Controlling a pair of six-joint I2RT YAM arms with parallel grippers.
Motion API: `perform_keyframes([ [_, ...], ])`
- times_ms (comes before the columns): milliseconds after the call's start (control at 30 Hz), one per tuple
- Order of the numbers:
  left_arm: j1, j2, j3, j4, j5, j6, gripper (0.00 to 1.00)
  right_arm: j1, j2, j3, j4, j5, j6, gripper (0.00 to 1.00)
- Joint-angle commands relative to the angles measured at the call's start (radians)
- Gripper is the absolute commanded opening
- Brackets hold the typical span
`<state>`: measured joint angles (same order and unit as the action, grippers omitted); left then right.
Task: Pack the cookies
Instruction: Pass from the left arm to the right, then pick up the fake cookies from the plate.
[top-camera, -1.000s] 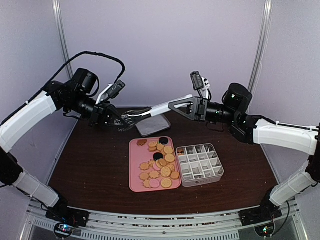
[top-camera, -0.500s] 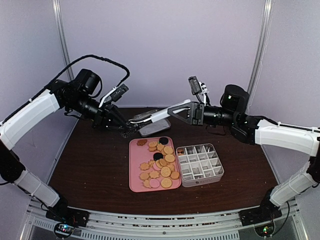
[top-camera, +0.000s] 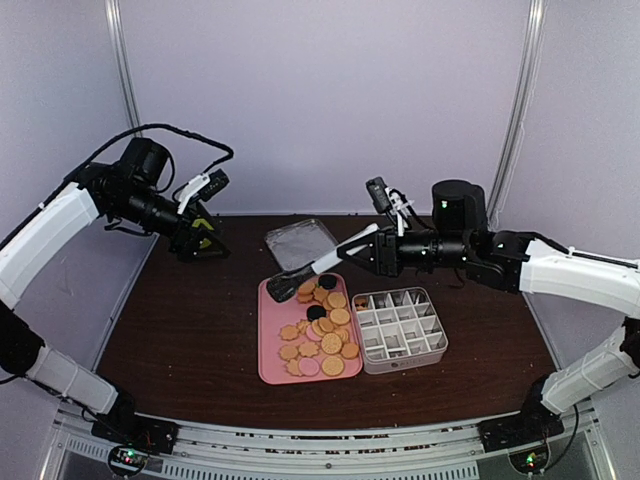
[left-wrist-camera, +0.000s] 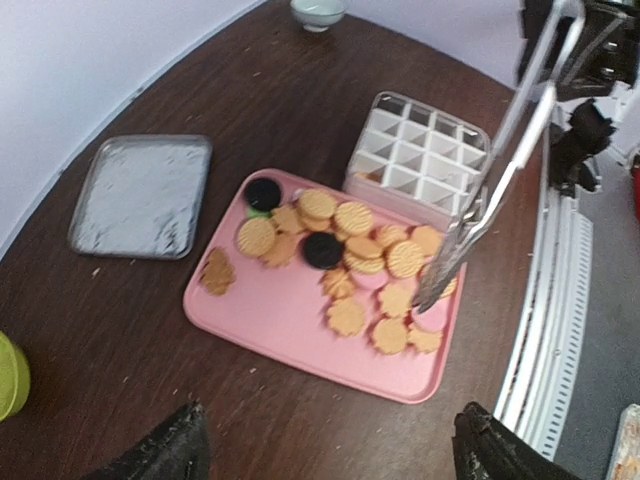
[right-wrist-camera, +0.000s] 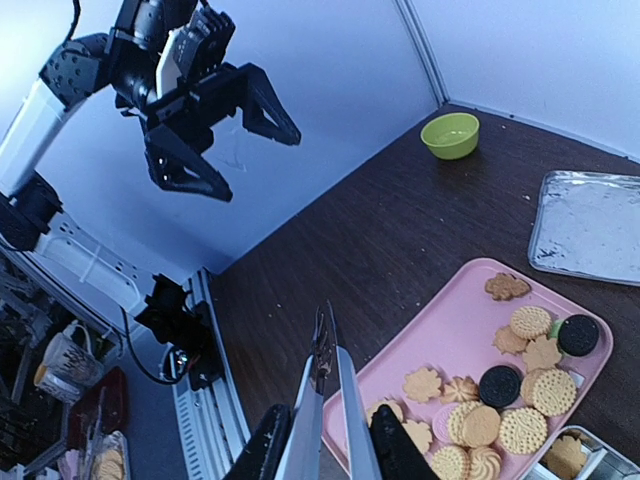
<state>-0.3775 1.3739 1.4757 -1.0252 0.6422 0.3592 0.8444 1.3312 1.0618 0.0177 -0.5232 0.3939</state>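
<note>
Looking down from the top view, you find the cookies (top-camera: 318, 335) still heaped on the pink tray (top-camera: 270, 372) at the middle of the desk (top-camera: 190, 330). Most are golden rounds, with some flower shapes and a couple of black ones. They crowd the right half of the tray, and its left strip is bare. Just right of the tray stands the divided box (top-camera: 405, 362). One cookie lies in its upper-left corner compartment, the one nearest the tray, and the other cells show only white.

Your right pincer (top-camera: 372, 254) reaches in from the right of the frame, clamped around the handle end of the metal tongs (top-camera: 312, 268). The tongs slant down and left, and their tips hang over the upper-left corner of the tray. The two blades lie nearly together, and you cannot tell whether they touch a cookie.

Your left pincer (top-camera: 203, 243) is raised at the upper left of the frame, well apart from the tray. Its jaws are spread wide with nothing between them. A green bowl (right-wrist-camera: 450, 135) sits near it, and a foil lid (top-camera: 300, 242) lies flat just above the tray.
</note>
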Motion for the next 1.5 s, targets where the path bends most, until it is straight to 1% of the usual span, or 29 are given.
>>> perform_keyframes([
  [0,0.096,-0.027,-0.074,0.006,-0.167,0.039,0.87,0.052,-0.009,0.056,-0.132,0.189,-0.117,0.25],
  [133,0.154,-0.048,-0.166,0.054,-0.231,0.049,0.88,0.107,0.008,0.075,-0.171,0.308,-0.149,0.25],
  [300,0.183,-0.065,-0.264,0.112,-0.277,0.042,0.9,0.172,0.075,0.13,-0.203,0.403,-0.175,0.25],
  [400,0.196,-0.064,-0.288,0.129,-0.281,0.027,0.91,0.206,0.146,0.186,-0.234,0.449,-0.193,0.23],
  [433,0.201,-0.063,-0.294,0.132,-0.283,0.024,0.96,0.215,0.17,0.211,-0.251,0.472,-0.2,0.22],
  [467,0.206,-0.061,-0.298,0.134,-0.283,0.021,0.97,0.225,0.192,0.234,-0.266,0.489,-0.209,0.22],
  [700,0.24,-0.063,-0.323,0.144,-0.288,0.005,0.98,0.269,0.308,0.36,-0.316,0.575,-0.239,0.23],
  [933,0.244,-0.059,-0.34,0.161,-0.303,0.0,0.98,0.303,0.366,0.406,-0.35,0.64,-0.246,0.32],
  [1100,0.246,-0.068,-0.334,0.174,-0.303,-0.01,0.98,0.32,0.392,0.41,-0.357,0.665,-0.246,0.33],
  [1467,0.246,-0.068,-0.333,0.174,-0.292,-0.014,0.98,0.324,0.428,0.409,-0.305,0.667,-0.237,0.33],
])
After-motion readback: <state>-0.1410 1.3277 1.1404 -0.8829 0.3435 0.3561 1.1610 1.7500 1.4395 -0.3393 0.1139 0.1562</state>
